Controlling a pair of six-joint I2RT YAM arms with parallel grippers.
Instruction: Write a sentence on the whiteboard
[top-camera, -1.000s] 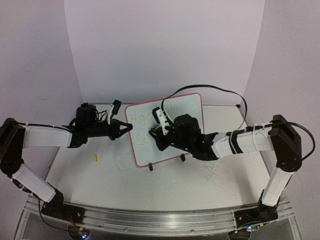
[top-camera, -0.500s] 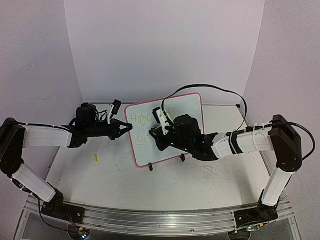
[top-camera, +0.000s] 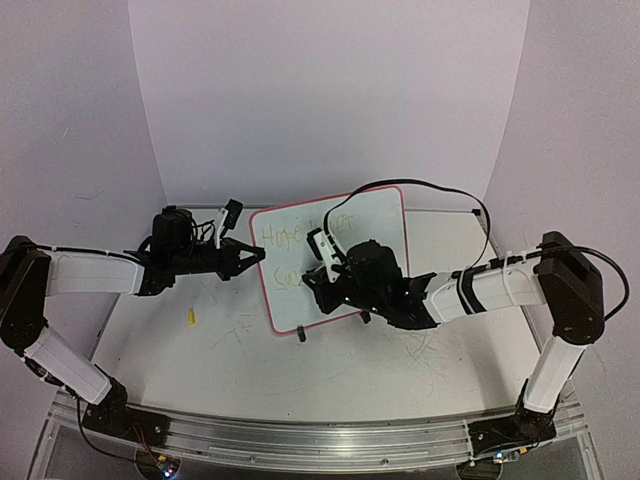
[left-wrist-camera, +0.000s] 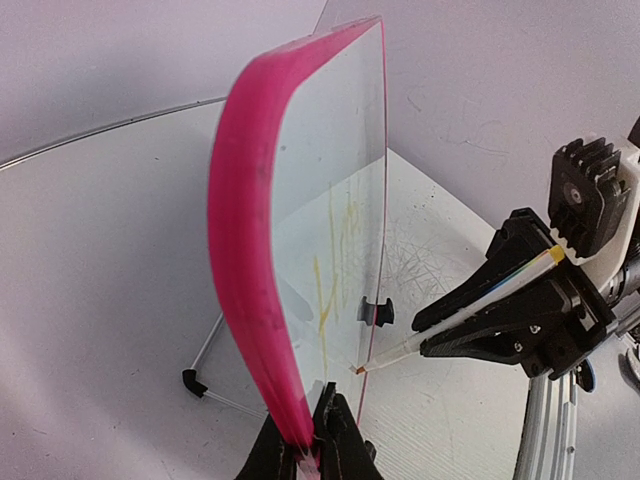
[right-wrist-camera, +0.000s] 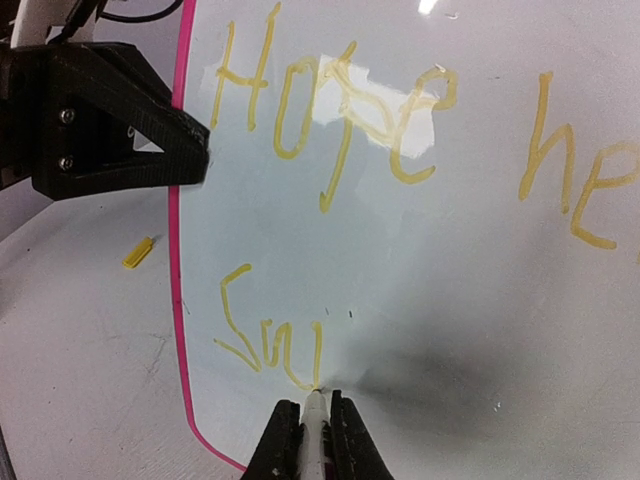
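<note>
Has lowered the right hand (top-camera: 318, 288) a shade toward 6 o'clock in the top view over the last second, bringing the marker (right-wrist-camera: 316, 432) down within the second line, already begun. Grips that marker tight between narrow fingers, tip seemingly touching the whiteboard (right-wrist-camera: 470, 300) right at the foot of the newest stroke. Keeps the left hand (left-wrist-camera: 312, 425) where it was, pinched shut on the pink frame (left-wrist-camera: 245, 260) at the board's 9 o'clock edge, steadying it on its black feet (top-camera: 301, 335) on the tabletop (top-camera: 300, 380). Shows the sentence (right-wrist-camera: 330, 110) only part done: "Hope" and the start of a second word along the top, cut off at the wrist view's edge, and some three letters below, toward the board's 7 o'clock corner. Reads, as a judgement, as mid-word on the lower line, with most of that word yet to write and bare board toward 3 o'clock. Calls next for short strokes under steady pressure, without shoving the board out of the left hand's pinch. Leaves a small yellow bit (top-camera: 190, 318) lying on the tabletop at about 8 o'clock from the board, well apart from both hands.
</note>
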